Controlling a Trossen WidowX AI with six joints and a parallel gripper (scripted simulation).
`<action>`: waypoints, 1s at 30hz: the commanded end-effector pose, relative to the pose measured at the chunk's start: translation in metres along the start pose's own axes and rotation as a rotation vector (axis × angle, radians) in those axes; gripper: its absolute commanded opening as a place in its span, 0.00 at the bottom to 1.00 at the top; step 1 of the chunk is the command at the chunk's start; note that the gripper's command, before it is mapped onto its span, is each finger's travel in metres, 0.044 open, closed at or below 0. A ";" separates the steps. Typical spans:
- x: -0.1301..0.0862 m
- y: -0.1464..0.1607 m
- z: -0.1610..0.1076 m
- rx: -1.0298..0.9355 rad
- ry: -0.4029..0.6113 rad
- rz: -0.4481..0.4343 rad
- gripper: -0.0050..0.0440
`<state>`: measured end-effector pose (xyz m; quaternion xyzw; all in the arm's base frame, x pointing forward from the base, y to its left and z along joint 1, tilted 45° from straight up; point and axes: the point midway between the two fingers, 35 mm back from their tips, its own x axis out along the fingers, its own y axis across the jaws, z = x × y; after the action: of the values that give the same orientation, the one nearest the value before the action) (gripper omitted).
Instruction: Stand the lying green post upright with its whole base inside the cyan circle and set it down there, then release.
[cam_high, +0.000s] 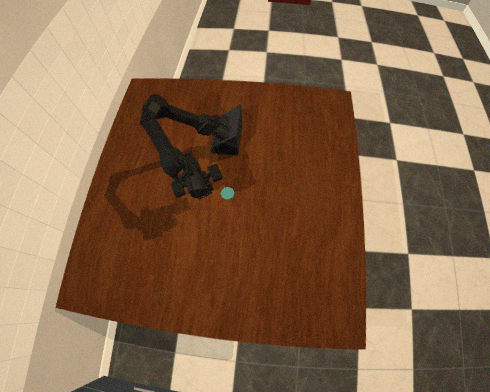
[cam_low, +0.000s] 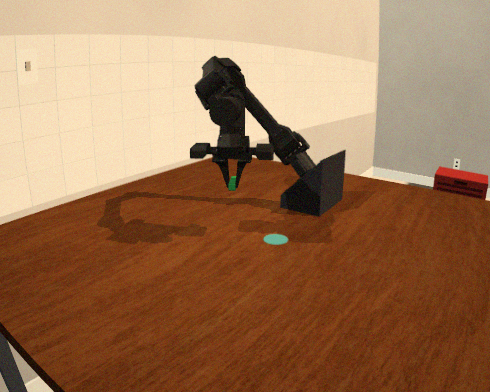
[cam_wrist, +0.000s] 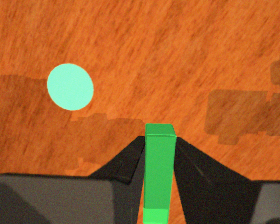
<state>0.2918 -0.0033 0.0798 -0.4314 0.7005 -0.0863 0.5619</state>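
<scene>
Between the black fingers of the gripper (cam_low: 232, 181), the green post (cam_wrist: 159, 170) is being pinched roughly level, hanging above the wooden table (cam_low: 350, 310). Off to one side, apart from it, the cyan circle (cam_low: 276, 239) is lying flat.

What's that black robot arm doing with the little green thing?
The black robot arm has its gripper pinched shut on a green post, holding it up in the air above the brown table. The post lies roughly level between the fingers. The cyan circle where it should stand is off to one side on the table, with nothing on it yet.
</scene>
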 end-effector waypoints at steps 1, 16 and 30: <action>-0.003 0.002 0.002 -0.018 -0.005 0.004 0.15; -0.010 0.044 0.007 -0.267 -0.005 0.011 0.15; -0.018 0.089 0.008 -0.551 -0.002 0.009 0.15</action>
<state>0.2599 0.0607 0.0398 -0.5535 0.7008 0.0899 0.4410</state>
